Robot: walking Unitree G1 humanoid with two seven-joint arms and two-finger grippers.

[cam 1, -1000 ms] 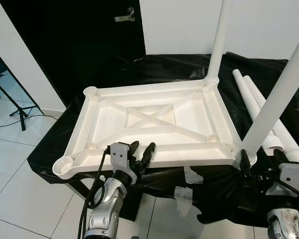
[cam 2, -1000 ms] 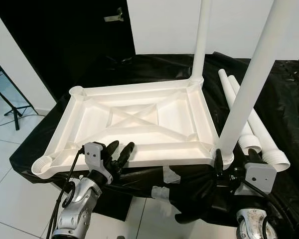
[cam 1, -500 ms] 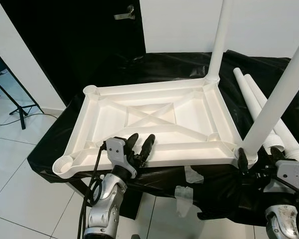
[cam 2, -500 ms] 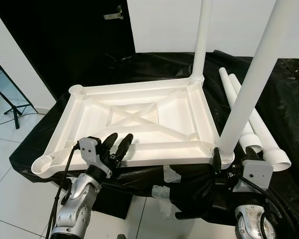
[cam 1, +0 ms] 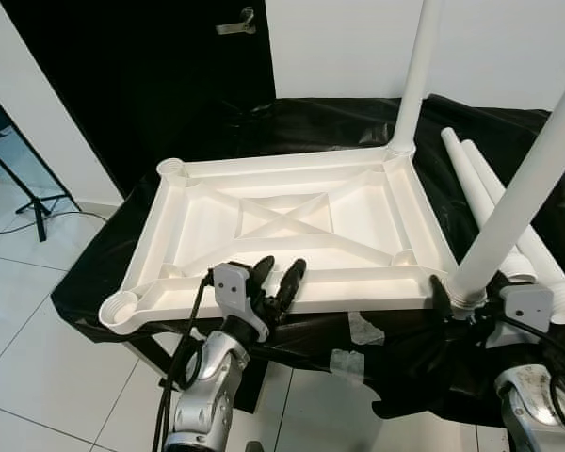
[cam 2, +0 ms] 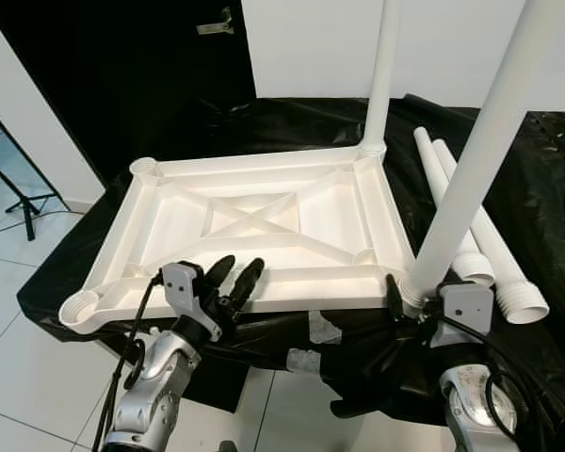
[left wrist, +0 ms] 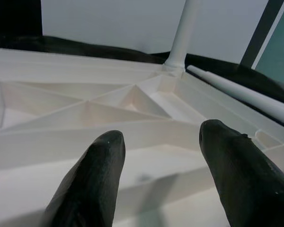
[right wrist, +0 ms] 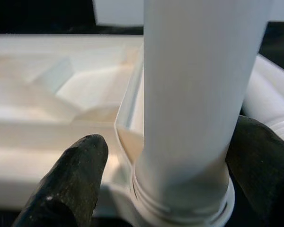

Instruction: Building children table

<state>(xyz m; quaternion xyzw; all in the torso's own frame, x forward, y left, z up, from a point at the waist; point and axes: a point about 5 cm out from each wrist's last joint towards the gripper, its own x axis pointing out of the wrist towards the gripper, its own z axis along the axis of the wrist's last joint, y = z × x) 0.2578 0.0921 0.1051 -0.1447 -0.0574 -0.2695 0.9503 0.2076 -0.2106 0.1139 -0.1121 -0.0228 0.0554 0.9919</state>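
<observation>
A white plastic tabletop lies upside down on a surface covered in black sheeting. Two white legs stand in its right corners: a far one and a near one. The two left sockets hold nothing. My left gripper is open, its fingers hovering just over the tabletop's near rim. My right gripper is open and straddles the base of the near leg, with a gap on one side.
Two loose white legs lie side by side on the black sheeting to the right of the tabletop. White tape scraps hang at the front edge. A black stand is on the tiled floor at left.
My right gripper has closed in around the near leg's base. My left gripper has shifted slightly right along the near rim, still open.
</observation>
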